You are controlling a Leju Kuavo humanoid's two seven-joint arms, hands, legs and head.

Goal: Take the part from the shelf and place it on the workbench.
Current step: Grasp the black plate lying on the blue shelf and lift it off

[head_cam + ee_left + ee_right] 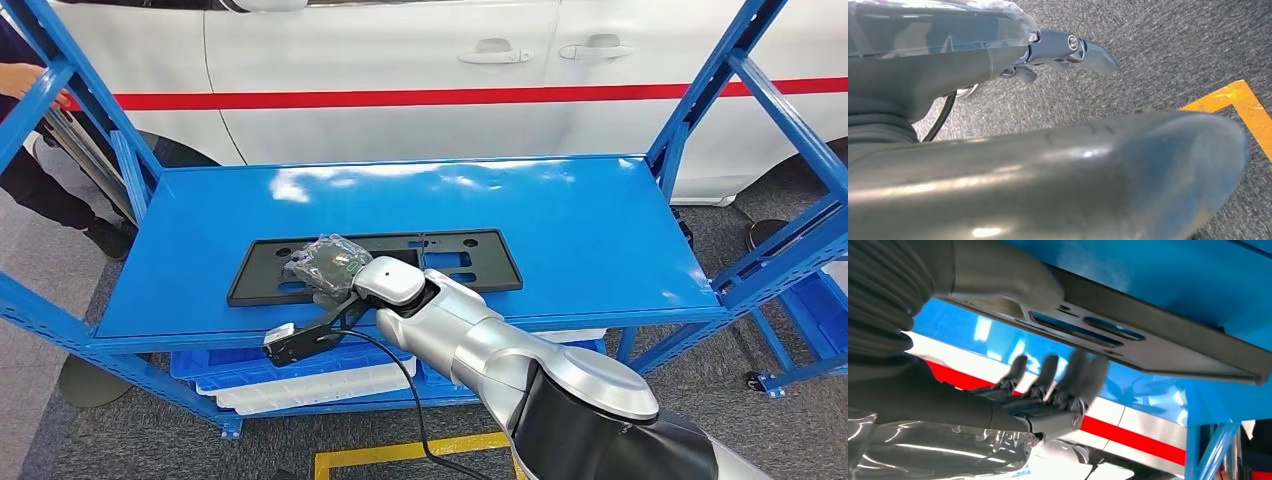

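The part, a long black flat plate (460,255) with slots, lies tilted on the blue shelf top (580,210). My right hand (325,265), wrapped in clear plastic, is over the plate's left half. In the right wrist view the thick thumb (1008,285) rests against the plate (1158,345) at its near edge, while the dark fingers (1083,375) are spread and stand off from its face. The plate's near edge is lifted. My left hand (1063,50) hangs above the grey carpet with its fingers stretched out and nothing in it.
A white car (400,60) with a red stripe stands close behind the shelf. Blue uprights (720,80) frame both ends. Blue and white trays (300,385) fill the lower level. A person (30,150) stands at the far left. Yellow floor tape (410,452) runs below.
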